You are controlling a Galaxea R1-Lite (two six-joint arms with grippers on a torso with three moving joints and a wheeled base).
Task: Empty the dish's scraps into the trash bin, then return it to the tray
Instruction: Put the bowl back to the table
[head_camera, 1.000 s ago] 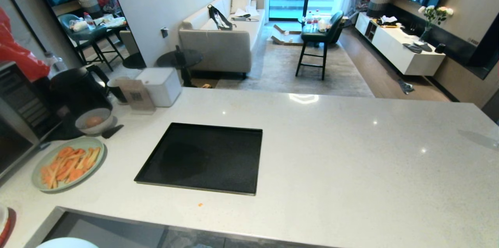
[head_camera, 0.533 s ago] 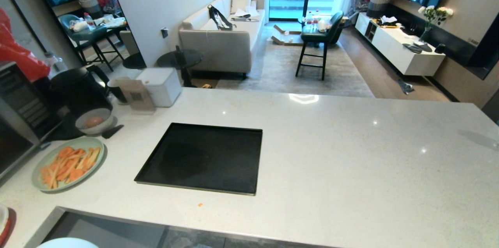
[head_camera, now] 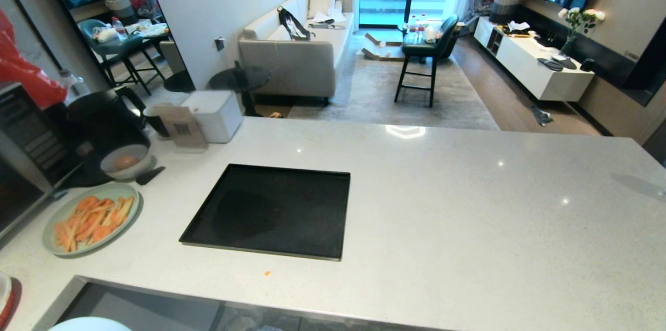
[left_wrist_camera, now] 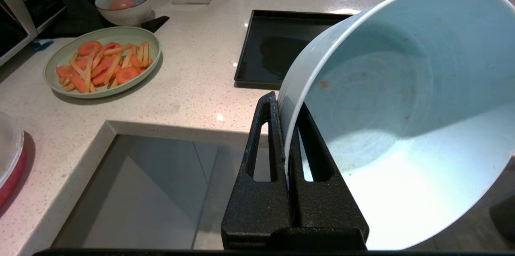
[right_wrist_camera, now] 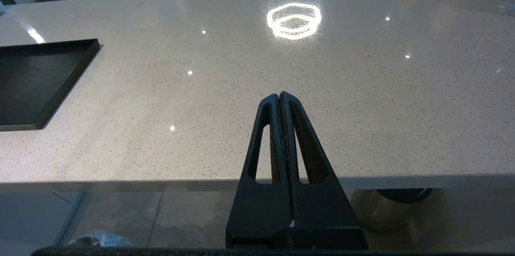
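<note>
On pale speckled counter (head_camera: pixel 468 206), black tray (head_camera: pixel 270 211)

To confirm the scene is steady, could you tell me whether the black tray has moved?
No. The tray keeps its place on the counter beside the green plate.

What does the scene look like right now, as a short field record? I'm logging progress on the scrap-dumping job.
dish: pale blue-white glossy ceramic bowl, tilted, only faint specks inside
left gripper: left gripper shut on the bowl's rim, held near the counter's front edge
right gripper: right gripper shut, holding nothing, above the white speckled counter's front edge
tray: flat matte black rectangular tray, nothing on it
other dishes: pale green plate of carrot strips; greyish bowl behind it
stray bit: small orange crumb in front of the tray
status: bowl not yet back on the tray
</note>
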